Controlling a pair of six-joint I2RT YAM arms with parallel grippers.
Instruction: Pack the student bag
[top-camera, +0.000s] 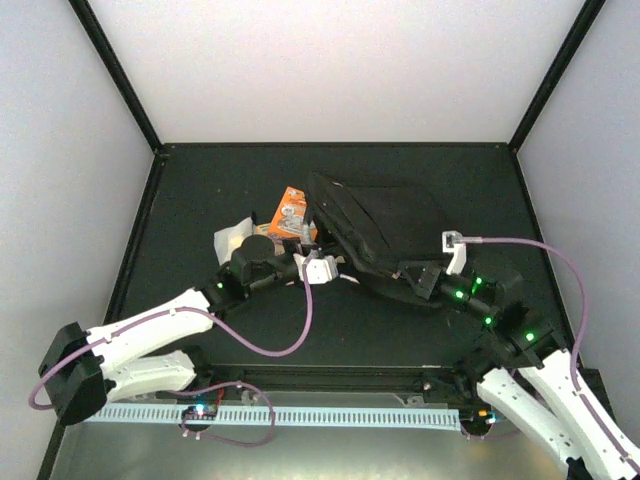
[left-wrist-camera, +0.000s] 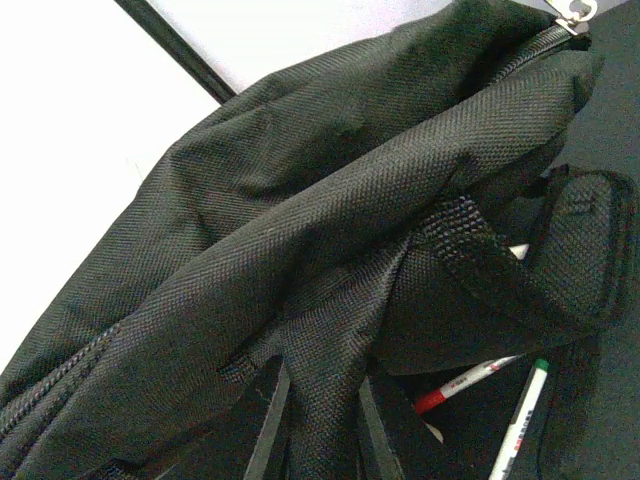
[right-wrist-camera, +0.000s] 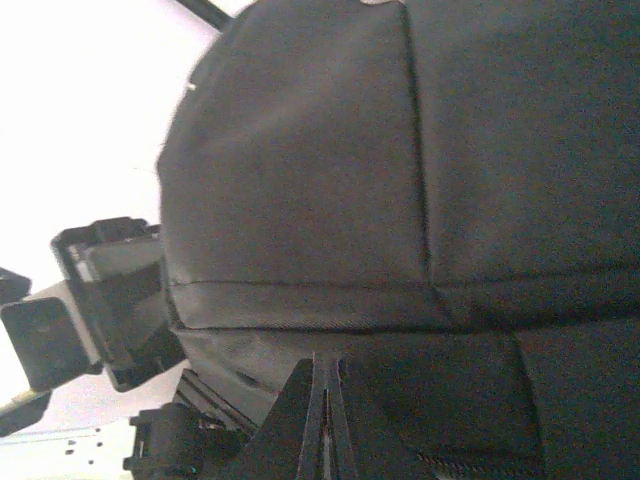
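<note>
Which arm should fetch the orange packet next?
Left, probably: the left gripper is close to the orange packet, while the right gripper sits across the student bag. It must release the bag fabric first.

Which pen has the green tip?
The green-tipped pen is the one farther right, steeply angled. The red-tipped pen, partly hidden by the student bag, lies left of it.

Left gripper (top-camera: 322, 268) and right gripper (top-camera: 428, 280) are both touching near edge of student bag (top-camera: 385, 225); orange packet (top-camera: 292, 213) is lying just left.
</note>
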